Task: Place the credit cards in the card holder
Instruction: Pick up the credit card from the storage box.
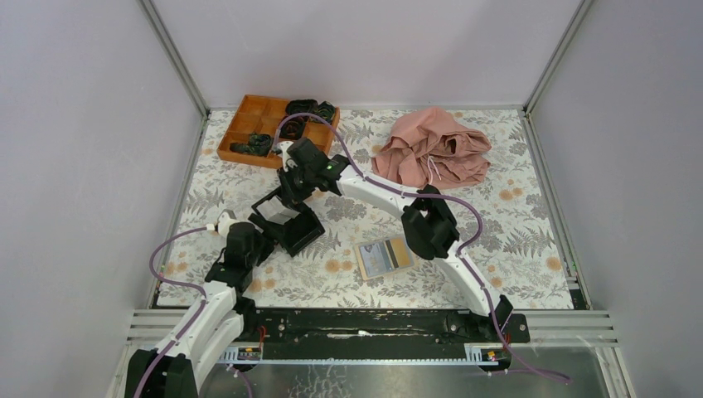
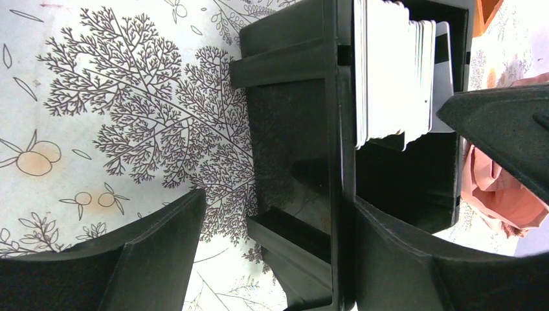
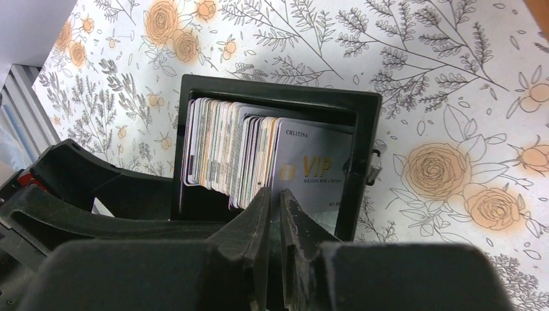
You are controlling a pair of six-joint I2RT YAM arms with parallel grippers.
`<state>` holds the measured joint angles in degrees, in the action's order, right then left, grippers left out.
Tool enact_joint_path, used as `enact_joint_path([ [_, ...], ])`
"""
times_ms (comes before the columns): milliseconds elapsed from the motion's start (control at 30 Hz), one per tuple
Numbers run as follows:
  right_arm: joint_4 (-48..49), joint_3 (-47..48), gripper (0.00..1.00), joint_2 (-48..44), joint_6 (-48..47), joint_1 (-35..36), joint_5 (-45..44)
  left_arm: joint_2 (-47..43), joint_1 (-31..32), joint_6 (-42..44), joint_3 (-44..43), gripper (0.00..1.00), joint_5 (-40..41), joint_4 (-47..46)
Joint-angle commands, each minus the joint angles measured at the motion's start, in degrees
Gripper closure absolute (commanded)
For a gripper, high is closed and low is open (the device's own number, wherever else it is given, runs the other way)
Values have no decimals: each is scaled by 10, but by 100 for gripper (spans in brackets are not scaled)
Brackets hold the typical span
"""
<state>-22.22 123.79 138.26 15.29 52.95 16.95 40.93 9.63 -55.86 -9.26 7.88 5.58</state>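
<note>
While the flower-printed counter (image 1: 514,224) carries everything, the credit cards (image 3: 246,152) stand on edge as a packed stack inside a black open box (image 3: 278,100), directly ahead of the right claw (image 3: 275,194). Its jaws show only a thin slit, in line with the edge of the front card (image 3: 314,172), a glossy silver-grey one printed VIP; whether that card is pinched cannot be told. Wide apart, the left claw (image 2: 278,201) straddles the box's matte, rigid wall and grips nothing, one finger clear of the box.

The top view shows these:
- the crumpled pink cloth (image 1: 431,153) at upper centre
- the orange compartment tray (image 1: 249,124) at upper left
- the flat tan card holder (image 1: 384,257) at centre, striped face up, well apart from both claws

Card print is legible only from the right wrist.
</note>
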Motion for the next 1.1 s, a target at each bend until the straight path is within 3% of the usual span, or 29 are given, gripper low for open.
enact_joint_path([
  [0,16,-3,87,-64,-2,8,-19,-2,-6,10,-1,19,-6,-26],
  [400,27,-48,100,-117,-27,17,-84,-12,-7,10,-19,17,-7,-14],
  [833,78,-172,100,-222,-34,21,-134,-61,-7,28,-49,11,-23,-6],
  [1067,88,-278,100,-324,-28,20,-153,-78,-7,36,-51,11,-83,-51],
])
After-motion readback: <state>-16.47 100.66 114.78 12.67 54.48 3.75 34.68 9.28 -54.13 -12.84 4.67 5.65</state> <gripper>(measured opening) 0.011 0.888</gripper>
